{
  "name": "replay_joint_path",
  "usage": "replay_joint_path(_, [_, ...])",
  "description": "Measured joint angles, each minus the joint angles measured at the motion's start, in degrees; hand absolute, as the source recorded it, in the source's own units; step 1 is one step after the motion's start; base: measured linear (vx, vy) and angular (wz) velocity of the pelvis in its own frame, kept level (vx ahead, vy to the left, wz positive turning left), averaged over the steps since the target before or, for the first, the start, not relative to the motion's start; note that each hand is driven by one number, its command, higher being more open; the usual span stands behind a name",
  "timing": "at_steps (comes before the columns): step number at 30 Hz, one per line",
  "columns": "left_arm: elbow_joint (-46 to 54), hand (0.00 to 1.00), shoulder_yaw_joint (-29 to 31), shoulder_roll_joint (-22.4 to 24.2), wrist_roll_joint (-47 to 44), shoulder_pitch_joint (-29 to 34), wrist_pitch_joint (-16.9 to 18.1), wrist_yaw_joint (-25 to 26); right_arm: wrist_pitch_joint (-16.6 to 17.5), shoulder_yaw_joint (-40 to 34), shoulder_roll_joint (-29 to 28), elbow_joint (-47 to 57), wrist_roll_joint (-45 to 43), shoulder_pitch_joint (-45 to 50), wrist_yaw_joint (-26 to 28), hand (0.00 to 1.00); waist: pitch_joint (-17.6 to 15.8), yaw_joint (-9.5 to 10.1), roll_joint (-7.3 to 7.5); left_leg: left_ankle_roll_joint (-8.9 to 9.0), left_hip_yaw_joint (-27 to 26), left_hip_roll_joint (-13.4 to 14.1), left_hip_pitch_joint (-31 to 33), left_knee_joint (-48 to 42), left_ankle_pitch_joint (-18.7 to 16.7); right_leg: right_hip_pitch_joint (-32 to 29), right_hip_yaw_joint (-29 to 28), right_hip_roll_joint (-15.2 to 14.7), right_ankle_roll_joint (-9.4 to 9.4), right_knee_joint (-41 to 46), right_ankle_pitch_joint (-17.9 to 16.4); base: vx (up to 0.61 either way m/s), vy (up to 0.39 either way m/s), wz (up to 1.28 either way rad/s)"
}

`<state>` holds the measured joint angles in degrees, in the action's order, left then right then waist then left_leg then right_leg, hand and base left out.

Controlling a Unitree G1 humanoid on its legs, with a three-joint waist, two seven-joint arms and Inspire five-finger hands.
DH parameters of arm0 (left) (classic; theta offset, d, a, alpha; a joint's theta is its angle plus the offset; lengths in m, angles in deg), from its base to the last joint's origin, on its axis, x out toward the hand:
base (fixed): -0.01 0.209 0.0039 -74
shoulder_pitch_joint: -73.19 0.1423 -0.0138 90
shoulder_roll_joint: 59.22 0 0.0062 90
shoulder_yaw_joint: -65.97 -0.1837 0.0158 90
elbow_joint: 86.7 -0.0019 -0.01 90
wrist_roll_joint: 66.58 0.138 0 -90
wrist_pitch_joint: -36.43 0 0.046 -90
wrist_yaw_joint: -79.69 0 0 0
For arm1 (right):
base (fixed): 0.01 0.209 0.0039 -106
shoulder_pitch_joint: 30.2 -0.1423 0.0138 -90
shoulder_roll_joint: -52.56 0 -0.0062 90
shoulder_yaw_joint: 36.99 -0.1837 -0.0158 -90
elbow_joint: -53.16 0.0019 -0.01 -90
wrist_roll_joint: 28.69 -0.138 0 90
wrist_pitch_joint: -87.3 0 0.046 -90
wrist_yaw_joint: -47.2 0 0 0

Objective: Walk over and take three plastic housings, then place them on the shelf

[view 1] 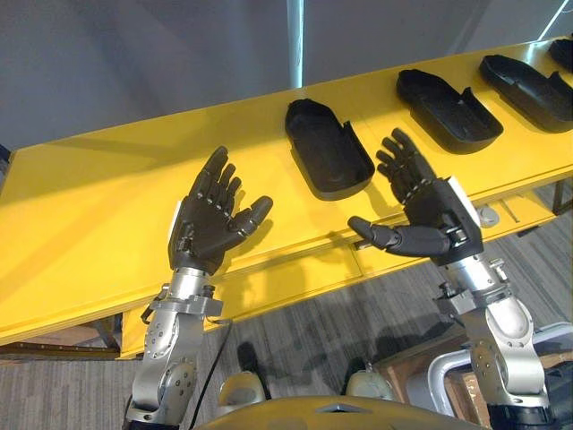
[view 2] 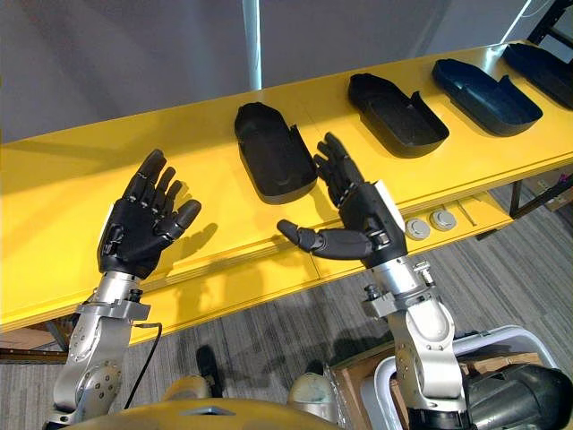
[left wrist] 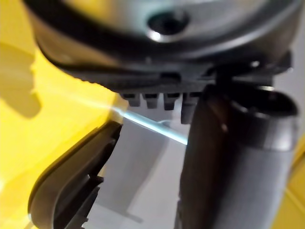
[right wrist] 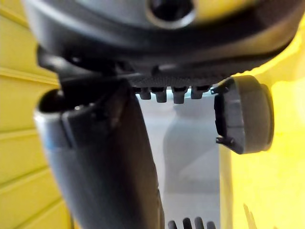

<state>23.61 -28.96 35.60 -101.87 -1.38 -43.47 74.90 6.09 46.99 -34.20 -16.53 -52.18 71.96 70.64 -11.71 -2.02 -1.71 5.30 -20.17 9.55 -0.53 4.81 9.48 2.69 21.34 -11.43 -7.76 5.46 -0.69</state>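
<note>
Several black plastic housings lie in a row on the yellow table [view 1: 89, 206]. The nearest housing [view 1: 326, 149] rests between my two hands; a second housing [view 1: 448, 109] and a third housing [view 1: 526, 90] lie further right. My left hand [view 1: 209, 218] hovers open, palm inward, over the table's front part, left of the nearest housing. On the other side my right hand [view 1: 428, 208] is open too, its thumb pointing left and its fingers close to that housing's right edge. Neither hand holds anything. The nearest housing [left wrist: 66, 186] appears in the left wrist view, and its rounded end [right wrist: 245, 114] in the right wrist view.
The table's front edge [view 1: 295, 278] runs diagonally below both hands. Two round silver fittings [view 2: 428, 224] sit on a lower ledge at the right. A white-rimmed bin [view 2: 466, 358] stands on the grey carpet [view 1: 340, 322] at the lower right.
</note>
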Motion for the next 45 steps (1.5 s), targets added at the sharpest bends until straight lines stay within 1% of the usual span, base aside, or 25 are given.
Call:
replay_joint_path(4, [0.0, 1.0, -1.0, 0.0, 0.0, 1.1, 0.1, 1.5, 0.0, 2.3, -0.4, 0.0, -0.5, 3.6, 0.5, 1.0, 0.2, 0.06, 0.23, -0.03, -0.4, -0.1, 0.1, 0.0, -0.2, -0.1, -0.3, 0.0, -0.03, -0.4, 0.0, 0.01, 0.0, -0.03])
replay_joint_path(6, [0.0, 1.0, -1.2, 0.0, 0.0, 1.1, 0.1, 1.7, 0.0, 2.8, -1.3, 0.0, -0.8, 4.0, 0.8, 1.0, 0.2, 0.01, 0.19, 0.0, -0.5, 0.0, 0.1, 0.0, -0.2, -0.2, -0.5, 0.1, -0.06, -0.5, 0.0, 0.01, 0.0, -0.05])
replay_joint_path(17, [0.0, 1.0, -1.1, -0.1, -0.3, 1.1, 0.1, 1.8, -0.2, 4.4, -1.1, 0.0, -1.7, 6.3, 1.0, 1.0, 0.6, -0.09, -0.07, 0.04, -0.7, -0.1, 0.2, 0.0, -0.5, -0.4, -0.6, 0.0, -0.02, -0.5, 0.0, 0.01, 0.0, -0.01])
replay_joint_path(20, [0.0, 1.0, -1.1, -0.3, -0.3, 1.1, 0.3, 1.8, -1.7, 4.5, -0.9, 0.4, -1.7, 7.2, 1.0, 1.0, 0.6, -0.11, -0.08, 0.07, -0.7, -0.1, 0.2, 0.0, -0.6, -0.4, -0.6, 0.0, 0.03, -0.5, -0.1, 0.0, 0.0, 0.0])
replay_joint_path(23, [0.0, 1.0, -1.2, -0.4, -0.3, 1.1, 1.3, 2.2, -3.5, 4.6, -0.9, 0.5, -1.7, 8.5, 1.0, 1.0, 0.7, -0.36, -0.16, 0.07, -0.7, -0.1, 0.1, 0.0, -0.6, -0.4, -0.6, 0.0, 0.05, -0.4, -0.1, 0.0, 0.0, 0.0])
replay_joint_path(28, [0.0, 1.0, -1.6, -0.4, -0.3, 1.1, 1.3, 2.5, -3.5, 6.8, -0.9, -0.3, -1.7, 8.8, 0.2, 1.0, 1.2, -0.61, -0.84, 0.06, -0.3, -0.2, 0.0, 0.0, -0.6, -0.1, -0.1, 0.0, 0.06, -0.4, -0.1, 0.0, 0.0, 0.02])
replay_joint_path(31, [0.0, 1.0, -2.1, -0.4, -0.3, 1.1, 1.5, 2.5, -3.3, 8.2, -1.0, -3.7, -1.6, 6.7, -1.2, 1.0, 1.5, -0.49, -1.08, -0.06, 0.3, -0.2, 0.0, 0.0, -0.4, 0.4, 0.6, -0.1, 0.17, -0.4, -0.2, -0.01, 0.0, 0.1])
replay_joint_path(34, [0.0, 1.0, -2.1, -0.3, -0.3, 1.1, 1.6, 2.5, -3.0, 8.9, -1.1, -7.6, -0.9, 3.4, -3.9, 1.0, 1.7, 0.32, -1.41, -0.19, 1.0, -0.3, 0.2, 0.0, -0.2, 0.4, 1.0, -0.2, 0.22, -0.1, -0.3, -0.02, 0.003, 0.08])
replay_joint_path(36, [0.0, 1.0, -1.9, -0.3, -0.3, 1.1, 1.6, 2.5, -3.0, 8.9, -1.0, -9.0, 0.0, 1.8, -4.9, 1.0, 1.8, 0.37, -1.56, -0.26, 1.5, -0.5, 0.4, 0.0, 0.0, 0.3, 1.5, -0.5, 0.23, 0.5, -0.5, -0.02, 0.004, 0.16])
replay_joint_path(39, [0.0, 1.0, -1.3, 0.0, -0.3, 0.9, 1.8, 2.5, -2.3, 8.9, -1.1, -12.2, 0.2, -2.5, -6.3, 1.0, 1.7, 0.38, -1.5, -0.57, 3.0, -0.5, 3.2, -3.5, -0.8, -1.6, 2.1, -1.6, 0.35, 3.9, -1.9, -0.04, 0.004, 0.2])
replay_joint_path(42, [0.0, 1.0, -0.5, 0.1, -0.3, 0.4, 2.7, 3.0, -1.3, 8.7, -1.1, -14.9, 0.2, -7.6, -7.6, 1.0, -0.2, 0.49, -1.91, -0.87, 4.0, -0.1, 6.2, -8.4, -2.3, -3.8, 2.1, -2.6, 0.69, 8.1, -3.4, -0.1, 0.006, 0.09])
replay_joint_path(43, [0.0, 1.0, -0.3, 0.2, -0.3, 0.0, 3.3, 3.3, -0.4, 8.7, -1.1, -15.6, 0.3, -9.3, -8.2, 1.0, -1.7, 0.62, -2.1, -0.92, 4.3, 0.0, 6.2, -9.1, -2.5, -3.9, 2.1, -2.8, 0.76, 9.1, -3.9, -0.13, 0.0, 0.08])
replay_joint_path(44, [0.0, 1.0, -0.3, 0.2, -0.3, 0.0, 3.7, 3.4, -0.3, 8.7, -1.1, -15.7, 0.3, -10.0, -8.6, 1.0, -2.2, 0.73, -2.23, -0.83, 4.4, 0.0, 6.4, -9.4, -2.7, -4.2, 2.1, -2.9, 1.2, 9.6, -4.5, -0.15, -0.007, 0.06])
replay_joint_path(45, [0.0, 1.0, -0.2, 0.3, -0.3, -0.2, 3.9, 3.5, 0.4, 8.6, -1.1, -15.7, 0.7, -10.8, -9.1, 1.0, -2.7, 0.93, -2.49, -0.79, 4.7, 0.1, 7.1, -9.7, -3.2, -5.0, 2.1, -3.0, 0.95, 10.4, -5.0, -0.14, -0.007, 0.08])
